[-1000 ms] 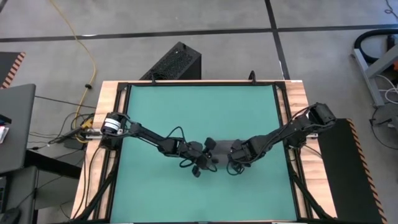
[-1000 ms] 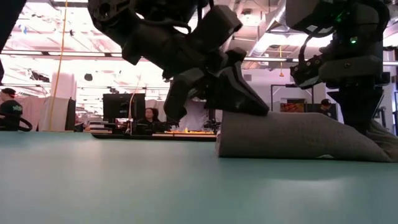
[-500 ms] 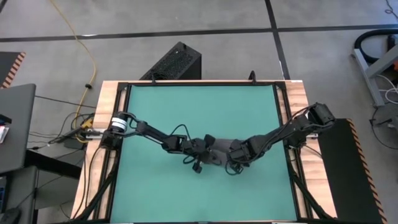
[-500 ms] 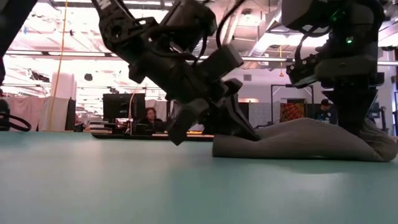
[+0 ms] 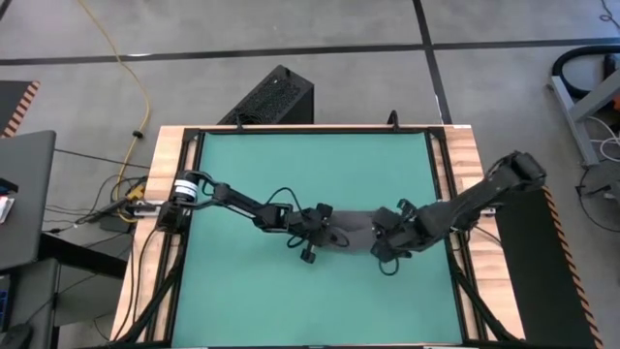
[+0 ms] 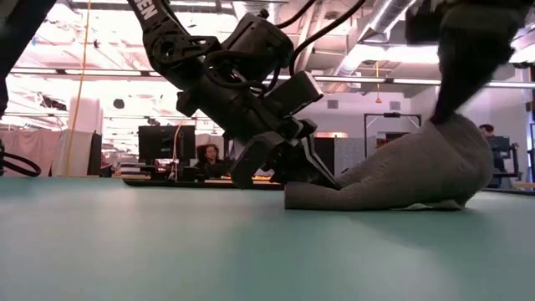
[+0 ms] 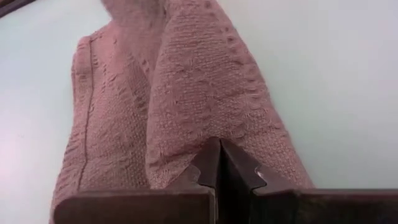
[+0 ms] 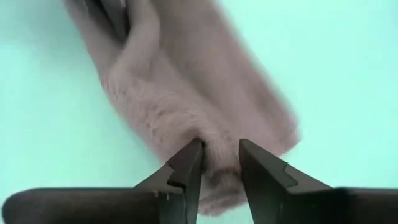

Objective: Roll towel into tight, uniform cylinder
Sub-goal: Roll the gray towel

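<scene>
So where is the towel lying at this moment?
In the high view the towel lies on the teal mat, slightly right of its middle, between the left end effector and the right end effector.

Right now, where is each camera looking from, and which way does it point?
High view: above the table, looking straight down at the teal mat, both arms and the towel.
Low view: at table height, looking level across at the towel; the left gripper shows.
Left wrist view: on the left arm, looking past its shut fingers at the towel.
Right wrist view: on the right arm, looking past its parted fingers at the towel.
All four share the towel.
</scene>
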Available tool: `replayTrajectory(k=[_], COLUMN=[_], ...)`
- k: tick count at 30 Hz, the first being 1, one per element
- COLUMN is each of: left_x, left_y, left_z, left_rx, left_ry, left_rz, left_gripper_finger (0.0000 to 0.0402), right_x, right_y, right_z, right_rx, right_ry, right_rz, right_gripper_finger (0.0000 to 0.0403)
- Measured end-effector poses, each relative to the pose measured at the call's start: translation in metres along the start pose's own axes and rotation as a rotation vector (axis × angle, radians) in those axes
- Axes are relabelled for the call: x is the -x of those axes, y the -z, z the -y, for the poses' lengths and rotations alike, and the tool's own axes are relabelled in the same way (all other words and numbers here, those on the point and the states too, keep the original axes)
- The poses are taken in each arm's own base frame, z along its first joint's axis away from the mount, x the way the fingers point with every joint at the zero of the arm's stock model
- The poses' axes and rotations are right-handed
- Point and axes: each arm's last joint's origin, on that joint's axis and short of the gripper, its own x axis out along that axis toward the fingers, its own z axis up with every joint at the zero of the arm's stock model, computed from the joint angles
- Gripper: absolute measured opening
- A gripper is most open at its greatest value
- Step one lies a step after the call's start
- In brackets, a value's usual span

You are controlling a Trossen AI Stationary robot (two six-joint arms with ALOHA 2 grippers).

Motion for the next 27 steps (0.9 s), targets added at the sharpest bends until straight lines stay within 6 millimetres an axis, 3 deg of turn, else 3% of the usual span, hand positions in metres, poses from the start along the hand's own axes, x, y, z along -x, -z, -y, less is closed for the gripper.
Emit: replayTrajectory(k=[3, 9, 18, 27], left_x=[0.0, 0.0, 0.001, 0.015], left_y=[0.0, 0.002, 0.007, -0.001], left_z=[0.0, 0.001, 0.008, 0.027], left_rx=[0.001, 0.014, 0.041, 0.061], left_ry=[0.012, 0.02, 0.1, 0.272], left_rz=[0.002, -0.015, -0.078, -0.119], left_gripper_finger=[0.0, 0.0, 0.0, 0.0], right_x=[0.009, -0.003, -0.053, -0.082], right_y=[0.0, 0.01, 0.025, 0.049], right_z=[0.004, 0.01, 0.017, 0.019], right_rx=[0.092, 0.126, 0.127, 0.028], right_ry=[0.047, 0.108, 0.035, -0.166], right_rz=[0.122, 0.124, 0.154, 0.171], right_gripper_finger=[0.0121, 0.0112, 0.0111, 0.0109])
